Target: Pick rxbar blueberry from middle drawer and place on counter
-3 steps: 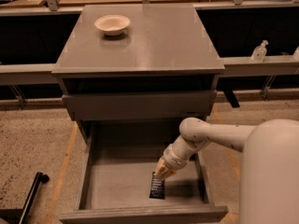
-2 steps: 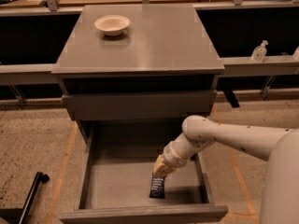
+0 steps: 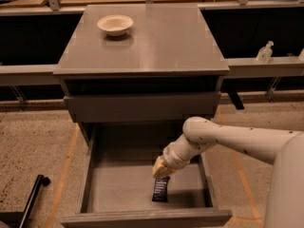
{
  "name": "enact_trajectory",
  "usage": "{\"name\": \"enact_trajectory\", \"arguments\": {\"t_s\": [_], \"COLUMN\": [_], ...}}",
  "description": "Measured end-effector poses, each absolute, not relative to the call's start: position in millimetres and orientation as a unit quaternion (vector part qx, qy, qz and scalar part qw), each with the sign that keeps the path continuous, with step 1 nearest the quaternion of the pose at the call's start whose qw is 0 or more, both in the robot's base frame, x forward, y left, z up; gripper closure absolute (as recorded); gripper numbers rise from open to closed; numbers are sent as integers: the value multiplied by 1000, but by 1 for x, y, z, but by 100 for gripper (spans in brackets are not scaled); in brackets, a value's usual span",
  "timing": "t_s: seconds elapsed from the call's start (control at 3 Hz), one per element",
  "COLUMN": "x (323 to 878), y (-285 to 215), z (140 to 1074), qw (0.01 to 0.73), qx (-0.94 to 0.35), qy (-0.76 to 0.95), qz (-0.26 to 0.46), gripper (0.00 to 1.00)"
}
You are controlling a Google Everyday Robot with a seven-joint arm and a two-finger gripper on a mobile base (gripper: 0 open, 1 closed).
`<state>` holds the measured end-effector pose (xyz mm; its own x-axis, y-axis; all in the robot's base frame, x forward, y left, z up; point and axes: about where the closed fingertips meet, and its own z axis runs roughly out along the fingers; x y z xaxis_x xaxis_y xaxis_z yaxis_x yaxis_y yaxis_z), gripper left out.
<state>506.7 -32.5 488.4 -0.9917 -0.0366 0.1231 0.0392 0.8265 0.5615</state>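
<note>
The rxbar blueberry is a small dark bar with pale print, on the floor of the open middle drawer, near its front right. My gripper reaches down into the drawer from the right and sits right at the bar's top end. It is not holding the bar; I cannot tell whether it touches it. The counter is the grey top of the cabinet, above the drawers.
A cream bowl sits at the counter's back left. The closed upper drawer front overhangs the back of the open drawer. My white arm crosses the drawer's right wall. A black pole lies on the floor at left.
The gripper has shifted slightly left and stays at the top of the bar. The bar has barely moved.
</note>
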Motion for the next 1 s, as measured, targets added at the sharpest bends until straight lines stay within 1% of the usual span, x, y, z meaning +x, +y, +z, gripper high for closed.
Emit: {"name": "enact_trajectory", "arguments": {"t_s": [0.33,0.67,1.0], "x": [517,526,529], "y": [-25,-19,-15], "z": [465,436,418], "qw": [78,92,104], "qx": [-11,-24,-32], "qy": [-960,-969,-973], "qz": [-270,-230,-202], "gripper": [36,5,0]}}
